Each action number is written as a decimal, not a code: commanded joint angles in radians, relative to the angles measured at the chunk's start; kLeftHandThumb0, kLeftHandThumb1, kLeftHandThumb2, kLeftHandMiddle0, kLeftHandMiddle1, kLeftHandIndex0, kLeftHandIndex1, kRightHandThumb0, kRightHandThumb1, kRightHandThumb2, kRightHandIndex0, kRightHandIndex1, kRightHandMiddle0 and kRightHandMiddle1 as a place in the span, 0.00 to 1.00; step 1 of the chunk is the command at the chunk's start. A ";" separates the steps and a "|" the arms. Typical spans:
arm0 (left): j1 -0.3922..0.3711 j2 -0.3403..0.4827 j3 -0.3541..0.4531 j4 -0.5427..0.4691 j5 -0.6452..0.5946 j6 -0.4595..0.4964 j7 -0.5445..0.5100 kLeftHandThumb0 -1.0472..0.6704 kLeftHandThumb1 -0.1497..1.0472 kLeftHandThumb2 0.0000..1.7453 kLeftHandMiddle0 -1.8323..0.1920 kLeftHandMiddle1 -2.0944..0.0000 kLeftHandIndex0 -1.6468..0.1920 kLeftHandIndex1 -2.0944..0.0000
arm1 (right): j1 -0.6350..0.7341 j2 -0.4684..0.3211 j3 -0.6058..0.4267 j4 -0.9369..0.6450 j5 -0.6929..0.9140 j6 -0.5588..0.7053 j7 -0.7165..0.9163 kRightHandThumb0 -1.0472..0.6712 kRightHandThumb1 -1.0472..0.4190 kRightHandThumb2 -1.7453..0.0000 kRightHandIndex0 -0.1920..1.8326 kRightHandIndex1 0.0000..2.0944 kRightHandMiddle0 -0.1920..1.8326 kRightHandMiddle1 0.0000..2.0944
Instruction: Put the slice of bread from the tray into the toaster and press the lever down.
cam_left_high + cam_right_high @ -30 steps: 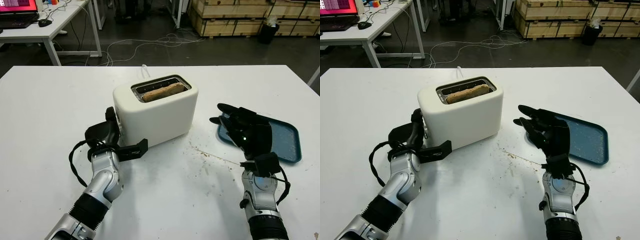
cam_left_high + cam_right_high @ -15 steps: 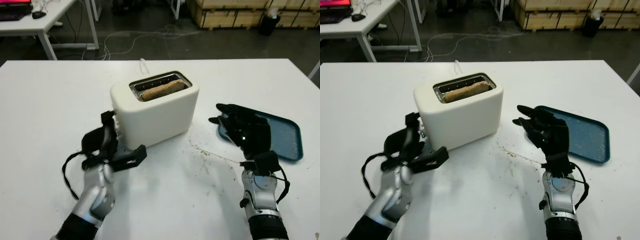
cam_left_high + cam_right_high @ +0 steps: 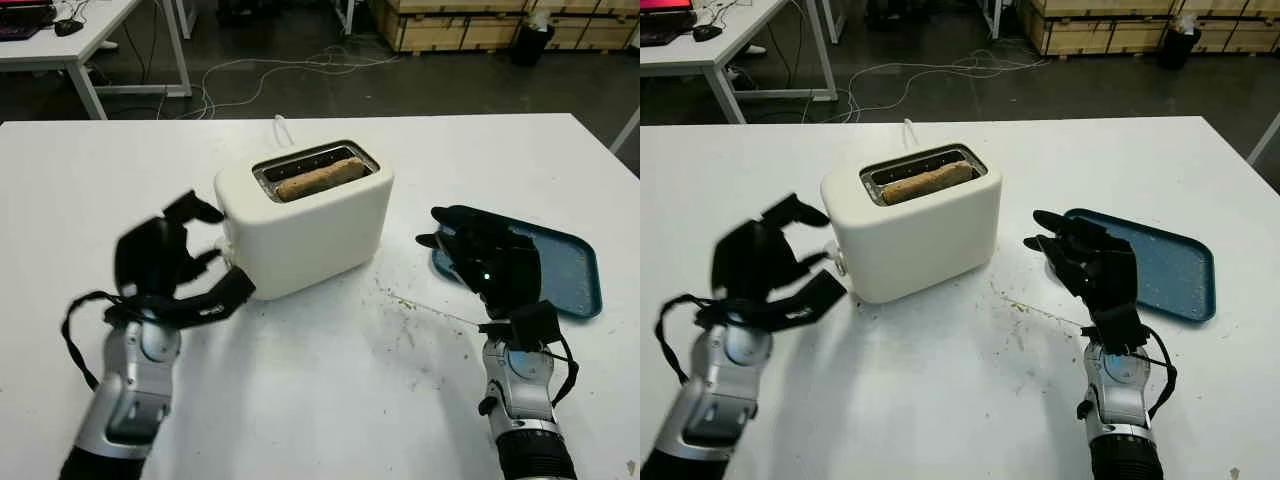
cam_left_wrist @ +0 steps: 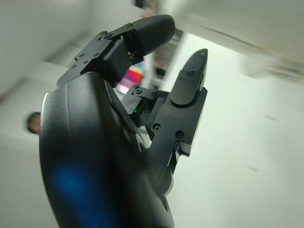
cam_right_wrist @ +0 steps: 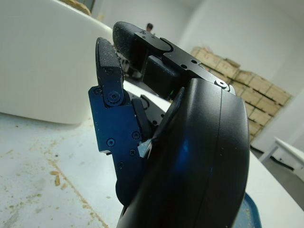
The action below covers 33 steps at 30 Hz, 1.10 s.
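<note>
**Bread in the slot, lever not confirmed down**

White toaster (image 3: 305,215) is seen at table centre with the bread (image 3: 321,178) seated in its slot. At 3 o'clock of it the blue tray (image 3: 575,275) is bare. The left hand (image 3: 165,265), nearly closed and holding nothing, is raised at the toaster's 9 o'clock by the lever end. The right hand (image 3: 490,262), open, is held near the tray. Whether the lever is down cannot be told.
</note>
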 commanded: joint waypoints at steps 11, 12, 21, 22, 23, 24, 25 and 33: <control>0.043 0.138 0.155 -0.175 -0.059 -0.001 -0.305 0.46 0.77 0.00 0.44 0.41 0.27 0.91 | -0.044 -0.191 -0.027 -0.156 -0.004 0.124 0.098 0.37 0.09 0.93 0.60 0.17 0.59 0.00; 0.044 0.153 0.164 -0.177 -0.085 -0.017 -0.332 0.47 0.77 0.00 0.44 0.42 0.26 0.92 | -0.054 -0.218 -0.028 -0.165 -0.014 0.130 0.111 0.37 0.09 0.93 0.61 0.18 0.60 0.00; 0.036 0.262 0.170 -0.174 -0.189 -0.048 -0.538 0.50 0.83 0.00 0.39 0.54 0.19 0.94 | -0.173 -0.399 0.011 -0.153 -0.151 0.174 0.185 0.37 0.09 0.89 0.49 0.64 0.68 0.03; 0.037 0.263 0.166 -0.171 -0.190 -0.049 -0.544 0.50 0.82 0.00 0.38 0.54 0.18 0.94 | -0.191 -0.413 0.019 -0.146 -0.156 0.190 0.200 0.37 0.09 0.89 0.49 0.67 0.69 0.04; 0.038 0.263 0.163 -0.169 -0.190 -0.051 -0.548 0.50 0.82 0.00 0.38 0.54 0.17 0.93 | -0.204 -0.421 0.026 -0.137 -0.160 0.197 0.211 0.38 0.09 0.89 0.48 0.69 0.69 0.05; 0.038 0.262 0.160 -0.168 -0.190 -0.048 -0.554 0.50 0.82 0.00 0.38 0.53 0.17 0.93 | -0.221 -0.430 0.037 -0.125 -0.174 0.203 0.217 0.38 0.09 0.89 0.48 0.70 0.69 0.06; 0.038 0.261 0.157 -0.166 -0.188 -0.046 -0.558 0.50 0.82 0.00 0.38 0.53 0.16 0.93 | -0.234 -0.435 0.047 -0.116 -0.186 0.213 0.220 0.38 0.09 0.89 0.48 0.70 0.69 0.07; 0.039 0.231 0.144 -0.129 -0.137 -0.088 -0.466 0.52 0.82 0.00 0.41 0.42 0.15 0.93 | -0.305 -0.440 0.134 -0.035 -0.273 0.214 0.233 0.38 0.09 0.86 0.45 0.76 0.42 0.62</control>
